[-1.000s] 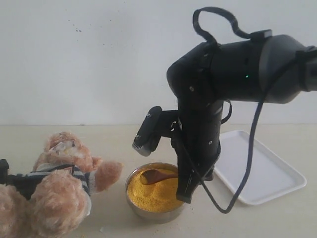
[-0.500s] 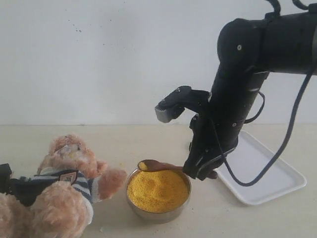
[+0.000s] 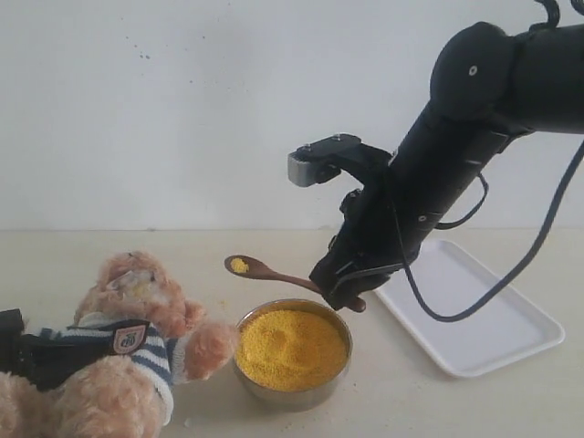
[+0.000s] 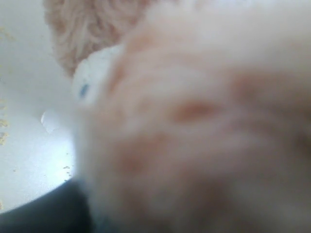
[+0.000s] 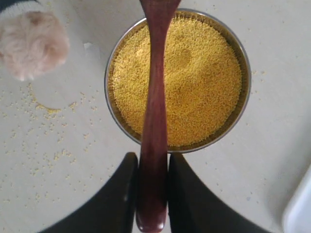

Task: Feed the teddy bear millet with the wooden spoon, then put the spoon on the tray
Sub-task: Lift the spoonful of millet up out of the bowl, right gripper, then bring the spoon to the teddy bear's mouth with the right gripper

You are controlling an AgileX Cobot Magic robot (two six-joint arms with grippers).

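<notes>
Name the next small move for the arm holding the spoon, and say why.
Probably ease the right hand leftward in the exterior view, keeping the wooden spoon level, toward the face of the teddy bear. The hand grips the handle, a little millet sits in the spoon's tip, and that tip hangs short of the bear.

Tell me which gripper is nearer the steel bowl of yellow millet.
Right. The right gripper, holding the dark wooden spoon, hangs by the bowl; the left gripper is beyond the plush bear.
</notes>
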